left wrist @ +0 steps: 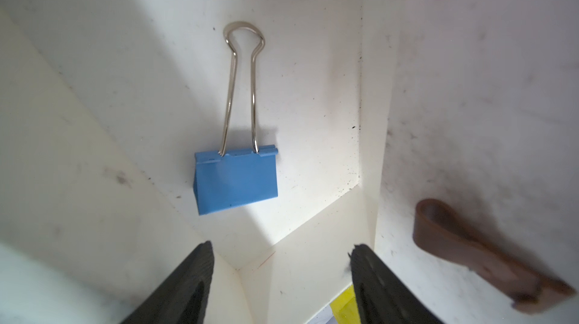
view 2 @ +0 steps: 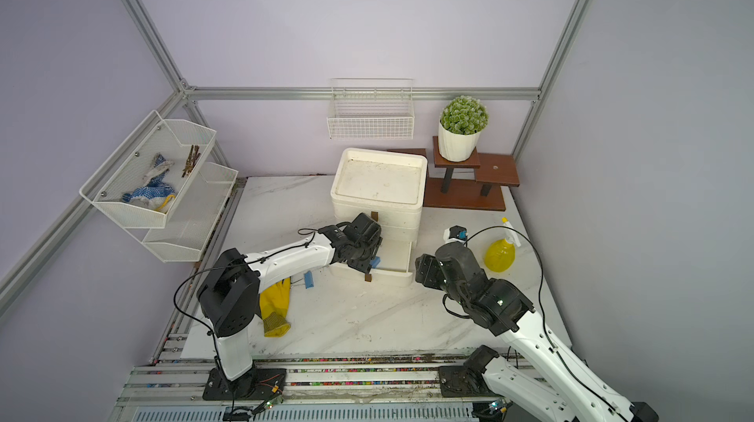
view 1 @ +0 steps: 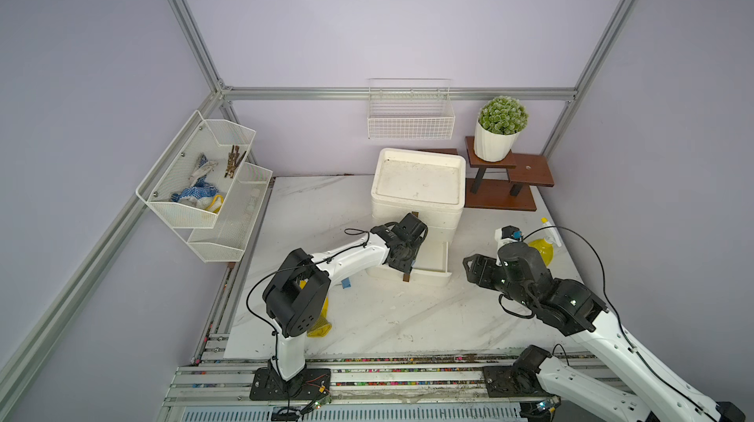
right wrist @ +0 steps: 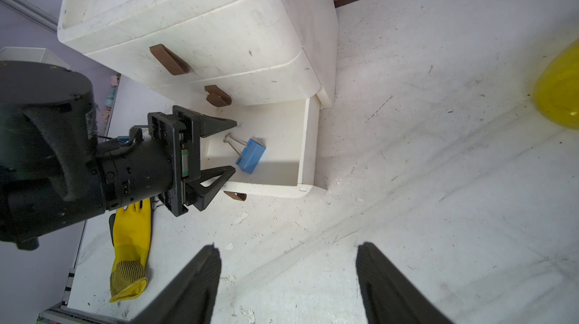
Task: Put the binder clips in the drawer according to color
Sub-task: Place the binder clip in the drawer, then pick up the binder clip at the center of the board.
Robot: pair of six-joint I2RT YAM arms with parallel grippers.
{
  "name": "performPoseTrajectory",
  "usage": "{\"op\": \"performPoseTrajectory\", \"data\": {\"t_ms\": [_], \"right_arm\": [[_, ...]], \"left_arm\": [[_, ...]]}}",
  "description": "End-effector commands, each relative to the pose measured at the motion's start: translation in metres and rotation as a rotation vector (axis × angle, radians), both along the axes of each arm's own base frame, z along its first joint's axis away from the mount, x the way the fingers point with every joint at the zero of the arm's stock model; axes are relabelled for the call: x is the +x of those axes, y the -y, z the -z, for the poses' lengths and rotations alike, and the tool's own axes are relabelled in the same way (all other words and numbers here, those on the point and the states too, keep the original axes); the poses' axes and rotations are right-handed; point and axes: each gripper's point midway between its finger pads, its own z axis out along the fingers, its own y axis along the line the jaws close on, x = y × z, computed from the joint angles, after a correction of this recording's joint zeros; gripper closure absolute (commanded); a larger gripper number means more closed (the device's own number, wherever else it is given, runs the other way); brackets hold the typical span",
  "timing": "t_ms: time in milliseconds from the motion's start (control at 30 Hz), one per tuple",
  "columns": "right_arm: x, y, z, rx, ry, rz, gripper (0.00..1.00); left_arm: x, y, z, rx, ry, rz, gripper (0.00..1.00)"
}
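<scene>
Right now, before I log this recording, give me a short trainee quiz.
1. True or false: the left gripper is shut on the blue binder clip in the drawer.
2. Which drawer of the white drawer unit stands open? A top, B middle, C bottom.
3. What colour is the binder clip lying on the table beside the yellow rubber glove?
Key: 1 false; 2 C; 3 blue.

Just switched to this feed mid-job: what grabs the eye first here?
A blue binder clip lies in the pulled-out bottom drawer, with the left end effector hovering open over it. A yellow rubber glove sprawls on the table by the left arm.
</scene>
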Motion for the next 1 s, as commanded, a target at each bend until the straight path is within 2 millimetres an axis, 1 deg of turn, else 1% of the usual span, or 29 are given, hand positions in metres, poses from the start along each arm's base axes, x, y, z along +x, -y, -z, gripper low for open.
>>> {"op": "performPoseTrajectory", "data": {"t_ms": [0, 33, 100, 167, 200, 267, 300, 333, 367, 400, 467, 533, 667, 733, 833, 933, 967], "right_arm": [[0.000, 0.006, -0.004, -0.003, 0.012, 0.021, 0.26], [-0.001, 0.006, -0.003, -0.005, 0.012, 0.022, 0.26], [-0.001, 0.007, -0.003, -0.006, 0.013, 0.023, 0.26], [0.000, 0.006, -0.002, -0.008, 0.013, 0.023, 0.26], [0.000, 0.006, -0.002, -0.007, 0.011, 0.020, 0.26], [0.000, 0.004, -0.001, -0.003, 0.010, 0.017, 0.26], [0.001, 0.003, 0.000, -0.001, 0.008, 0.016, 0.26], [0.001, 0.002, 0.000, 0.001, 0.007, 0.014, 0.26], [0.001, 0.001, 0.001, 0.004, 0.005, 0.011, 0.26], [0.002, 0.000, 0.002, 0.005, 0.004, 0.008, 0.26], [0.003, -0.001, 0.001, 0.009, 0.003, 0.004, 0.26], [0.003, -0.002, -0.002, 0.011, 0.005, 0.002, 0.26], [0.001, 0.002, -0.006, 0.006, 0.014, 0.008, 0.26], [0.000, 0.002, -0.007, 0.002, 0.014, 0.005, 0.26], [-0.002, 0.004, -0.006, -0.001, 0.011, 0.006, 0.26], [-0.003, 0.005, -0.007, 0.006, 0.014, 0.010, 0.26], [-0.003, 0.004, -0.008, 0.009, 0.014, 0.009, 0.26]], "left_arm": [[-0.011, -0.012, -0.026, 0.032, 0.036, -0.003, 0.32], [-0.015, -0.017, -0.037, 0.046, 0.067, -0.009, 0.33], [-0.028, -0.037, -0.056, 0.094, 0.110, -0.050, 0.34], [-0.044, -0.065, -0.070, 0.133, 0.136, -0.115, 0.33], [-0.053, -0.080, -0.071, 0.155, 0.123, -0.145, 0.33], [-0.076, -0.120, -0.073, 0.236, 0.060, -0.235, 0.31], [-0.084, -0.136, -0.072, 0.266, 0.022, -0.271, 0.30], [-0.093, -0.152, -0.066, 0.290, -0.033, -0.312, 0.28], [-0.100, -0.164, -0.058, 0.289, -0.086, -0.355, 0.25], [-0.105, -0.170, -0.049, 0.269, -0.139, -0.390, 0.21], [-0.109, -0.178, -0.029, 0.225, -0.223, -0.445, 0.12], [-0.105, -0.183, -0.017, 0.200, -0.265, -0.495, 0.07], [-0.088, -0.185, 0.003, 0.149, -0.345, -0.559, 0.03], [-0.079, -0.185, 0.012, 0.143, -0.383, -0.580, 0.04], [-0.066, -0.187, 0.019, 0.140, -0.418, -0.603, 0.04], [-0.059, -0.187, 0.033, 0.134, -0.470, -0.625, 0.06], [-0.056, -0.191, 0.037, 0.138, -0.474, -0.634, 0.06]]}}
